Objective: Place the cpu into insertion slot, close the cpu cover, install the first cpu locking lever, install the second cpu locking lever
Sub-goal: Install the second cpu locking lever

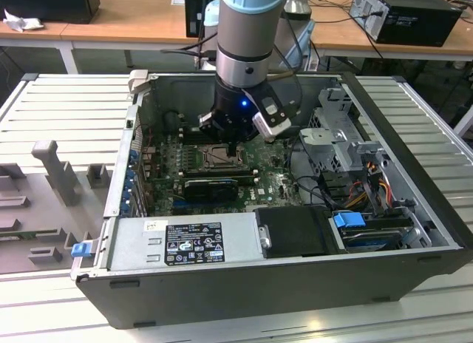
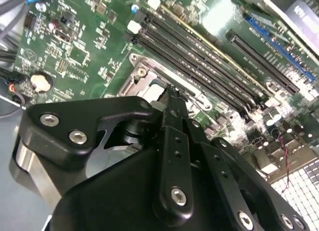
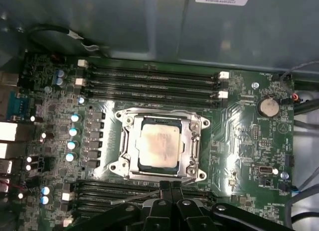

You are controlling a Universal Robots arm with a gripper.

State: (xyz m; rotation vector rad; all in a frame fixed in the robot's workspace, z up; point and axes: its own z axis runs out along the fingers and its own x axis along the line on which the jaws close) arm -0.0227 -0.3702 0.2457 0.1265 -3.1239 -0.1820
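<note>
Cpu (image 3: 158, 147) seated in insertion slot (image 3: 192, 146) | cpu cover (image 3: 159, 115) seemingly down | gripper (image 3: 170, 187) at slot's edge, jaws pressed together, holding nothing

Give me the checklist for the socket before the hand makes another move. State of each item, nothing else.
1. cpu seated flat in the insertion slot: ok.
2. cpu cover down, framing the chip on all sides: ok.
3. Thin locking lever latched: not ok; it runs at a slant, off the socket's edge, up to the hand.
4. Hand placed at the socket edge where that lever ends: ok.
5. Lever on the socket's far side latched: cannot tell.
6. Hand clear of the memory slots beside it: cannot tell.
</note>
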